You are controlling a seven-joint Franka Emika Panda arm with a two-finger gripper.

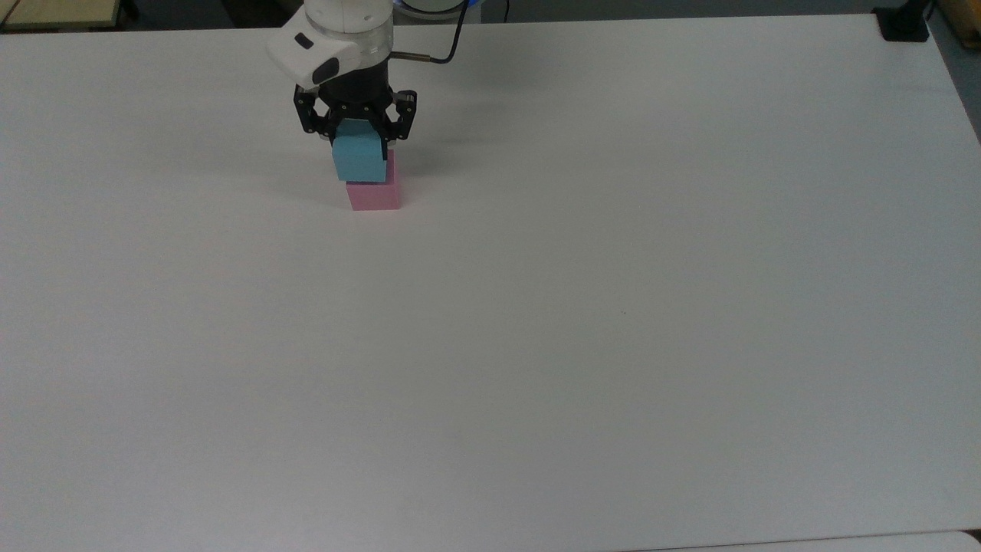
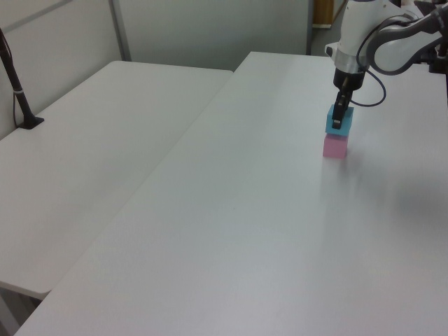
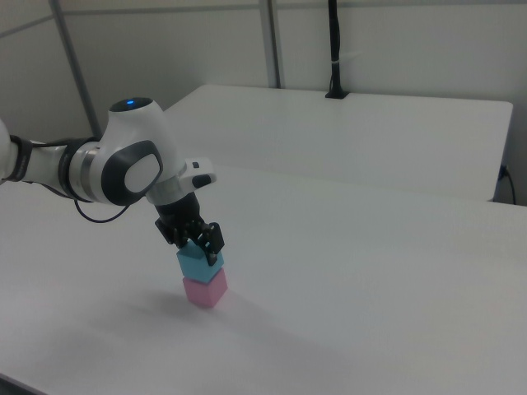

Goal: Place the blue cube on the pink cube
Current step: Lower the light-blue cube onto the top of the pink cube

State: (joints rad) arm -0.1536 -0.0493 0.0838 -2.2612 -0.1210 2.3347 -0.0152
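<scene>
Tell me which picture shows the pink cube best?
The right view: the pink cube shows its front and side faces, with the blue cube sitting right over it. In the top view the blue cube covers much of it. In the left view it looks small and far away, under the gripper.

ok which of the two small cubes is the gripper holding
The light blue matte cube, clamped between the gripper fingers above the pastel pink cube.

Bright even light, soft faint shadows, slightly soft focus
</scene>
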